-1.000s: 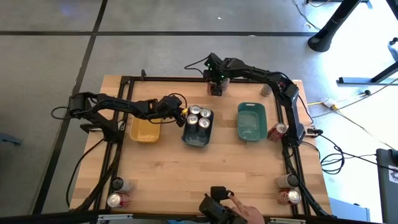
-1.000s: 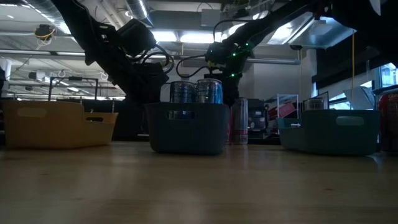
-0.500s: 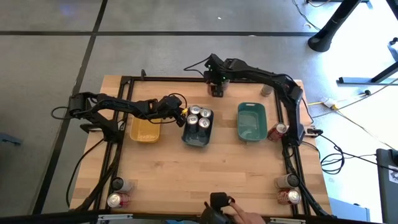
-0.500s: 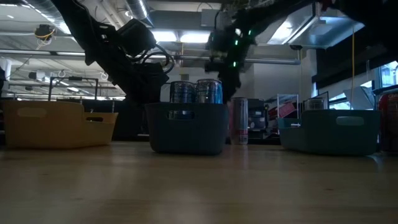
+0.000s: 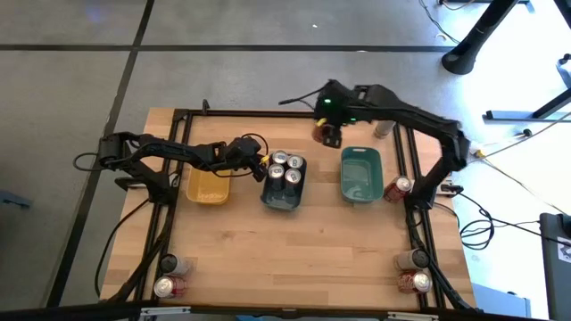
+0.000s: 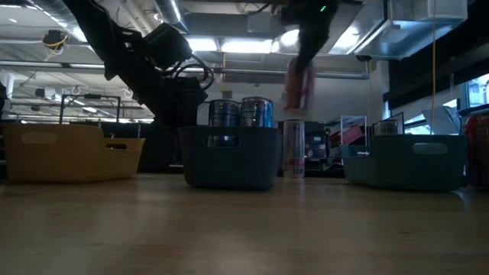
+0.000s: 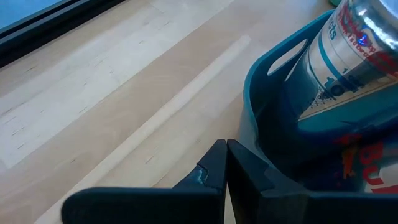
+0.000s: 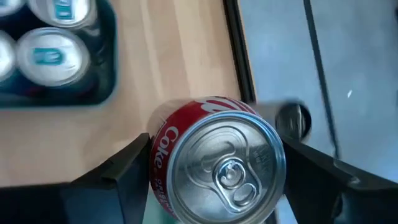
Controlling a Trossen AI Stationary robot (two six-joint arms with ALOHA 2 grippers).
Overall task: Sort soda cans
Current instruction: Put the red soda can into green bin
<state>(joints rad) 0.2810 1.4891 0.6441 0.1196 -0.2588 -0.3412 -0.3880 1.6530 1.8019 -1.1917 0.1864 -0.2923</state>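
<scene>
Red can (image 8: 217,163) is pinched in the right gripper (image 5: 329,134) above the far edge. Four cans are sorted into the grey-blue tray (image 5: 272,200); several are left at corners. Left gripper (image 7: 226,167) is pressed shut.

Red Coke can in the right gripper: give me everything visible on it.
The red Coke can is a small metal cylinder with white lettering on its side and a silver top, pull tab unopened. The right gripper grips it, one dark finger on each side. It hangs upright and clear of the table, near the far edge, between the grey-blue tray and the teal tray.
</scene>
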